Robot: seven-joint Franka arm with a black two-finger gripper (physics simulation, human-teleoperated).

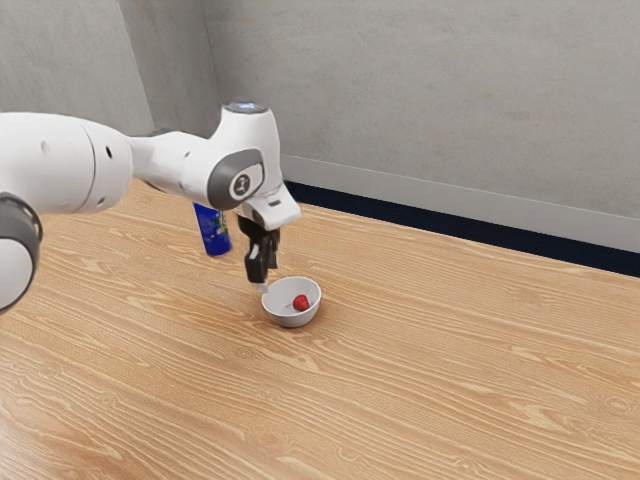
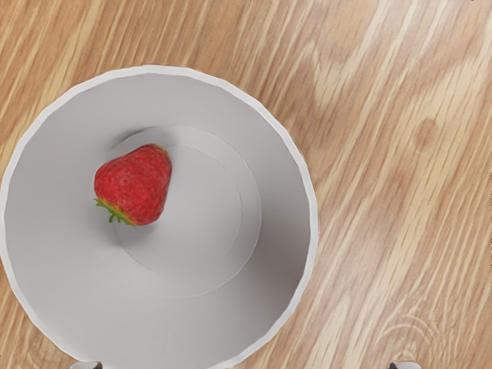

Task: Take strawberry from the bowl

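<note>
Bowl upright on wooden table; strawberry inside it, off-centre on the bottom, not between the fingertips. Gripper points down near the bowl's rim, toward the exterior view's left, fingers spread wide apart. Blue container stands beyond the bowl, also toward the exterior view's left.

Exterior view: from arm's side, farther off, slanting down, arm at 9 o'clock. Wrist view: close overhead, facing down. Shared: bowl, strawberry.
</note>
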